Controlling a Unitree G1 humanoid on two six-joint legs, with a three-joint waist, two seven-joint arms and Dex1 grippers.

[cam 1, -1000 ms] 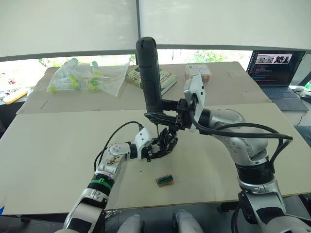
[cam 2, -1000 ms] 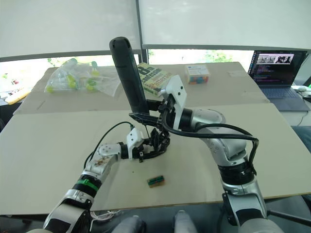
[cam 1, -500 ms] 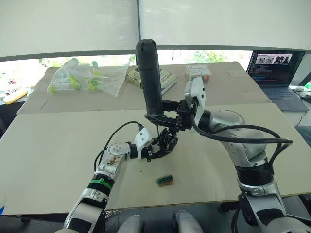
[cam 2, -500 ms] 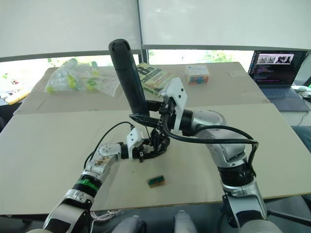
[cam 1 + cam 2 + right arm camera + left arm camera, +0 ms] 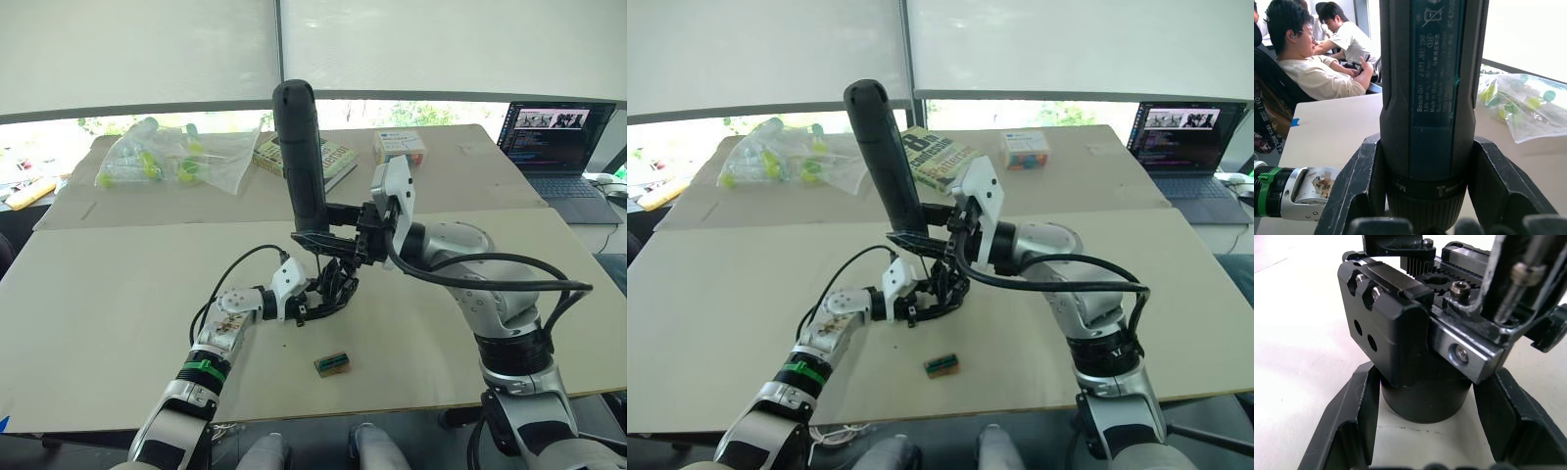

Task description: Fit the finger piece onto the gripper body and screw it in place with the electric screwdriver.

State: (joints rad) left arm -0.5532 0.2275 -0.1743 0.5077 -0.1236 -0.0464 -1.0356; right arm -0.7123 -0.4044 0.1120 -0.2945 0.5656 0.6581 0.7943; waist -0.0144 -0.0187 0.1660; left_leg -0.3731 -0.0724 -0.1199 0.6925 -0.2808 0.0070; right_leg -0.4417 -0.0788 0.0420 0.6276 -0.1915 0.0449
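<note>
Screwdriver still tilted slightly left, bit down

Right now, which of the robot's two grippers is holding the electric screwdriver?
The right gripper: its fingers clamp the upright electric screwdriver near its lower end. The left gripper instead grips the gripper body on the table.

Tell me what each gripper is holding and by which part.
The right gripper clamps the electric screwdriver around the lower end of its handle, near the collar. The left gripper grips the gripper body at its round base.
</note>
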